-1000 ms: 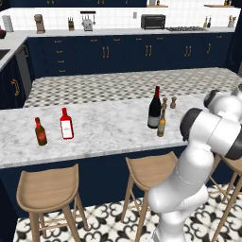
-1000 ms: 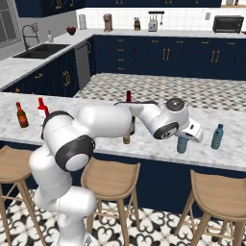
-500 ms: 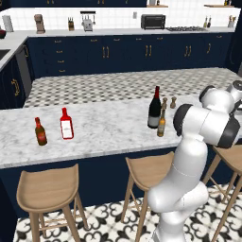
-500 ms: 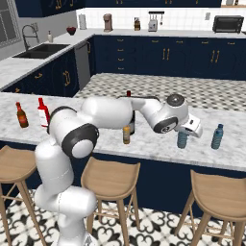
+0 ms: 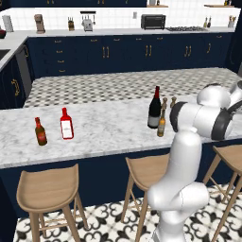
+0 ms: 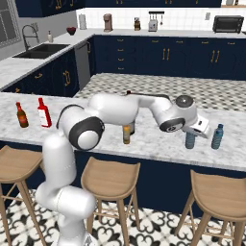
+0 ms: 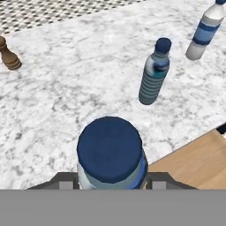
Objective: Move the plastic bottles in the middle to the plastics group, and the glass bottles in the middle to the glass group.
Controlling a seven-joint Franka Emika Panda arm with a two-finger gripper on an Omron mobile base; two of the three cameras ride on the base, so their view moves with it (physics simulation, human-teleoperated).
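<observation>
My gripper (image 7: 110,182) is shut on the light-blue plastic bottle (image 7: 110,152), whose dark cap sits between the fingertips. From the right base view the gripper (image 6: 194,130) holds this bottle (image 6: 190,140) upright at the counter's right end. The plastics group bottle (image 6: 217,136) stands just to its right; in the hand view two blue bottles (image 7: 154,73) (image 7: 203,30) stand ahead. The tall wine bottle (image 5: 154,108) and slim amber bottle (image 5: 161,124) stand mid-counter, the amber one (image 6: 126,134) below my arm. The glass group, a brown bottle (image 5: 40,131) and a red bottle (image 5: 66,124), is at the left.
Two wooden pepper mills (image 5: 168,101) stand behind the wine bottle; one mill (image 7: 9,55) shows in the hand view. Wooden stools (image 6: 111,178) line the counter's near edge, and a stool seat (image 7: 198,163) lies below the held bottle.
My gripper has carried the plastic bottle a little to the right, closer to the other blue bottle. The other bottles have not moved.
</observation>
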